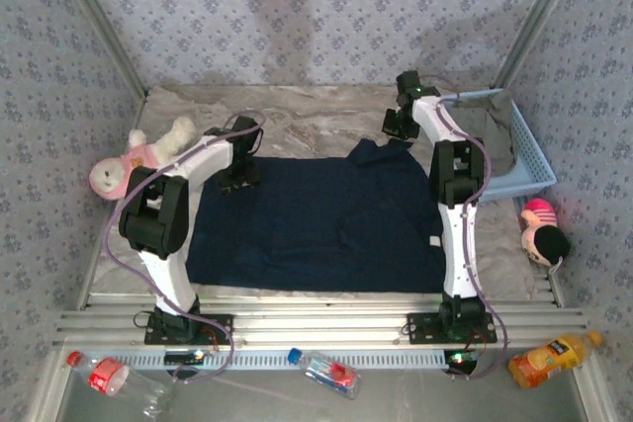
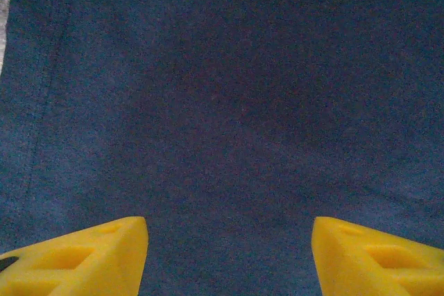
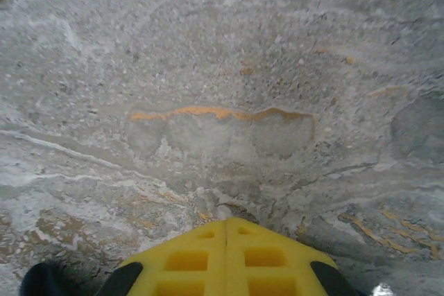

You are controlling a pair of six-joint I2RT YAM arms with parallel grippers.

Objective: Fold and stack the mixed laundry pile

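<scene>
With the navy garment [image 1: 316,219] flat mid-table and the olive-grey garment [image 1: 490,130] in the far-right basket [image 1: 535,159], the right claw [image 3: 225,227], pressed together at the navy's far right corner, should open and pinch that corner now, without waiting for the spread left claw [image 2: 229,237].

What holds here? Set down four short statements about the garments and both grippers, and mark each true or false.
1. The navy garment lies spread out on the table. True.
2. The olive-grey garment lies on top of the navy garment. False: it sits in the light blue basket.
3. The left gripper is open above navy cloth. True.
4. The right gripper is wide open. False: its fingers are pressed together, over bare marbled table.
</scene>
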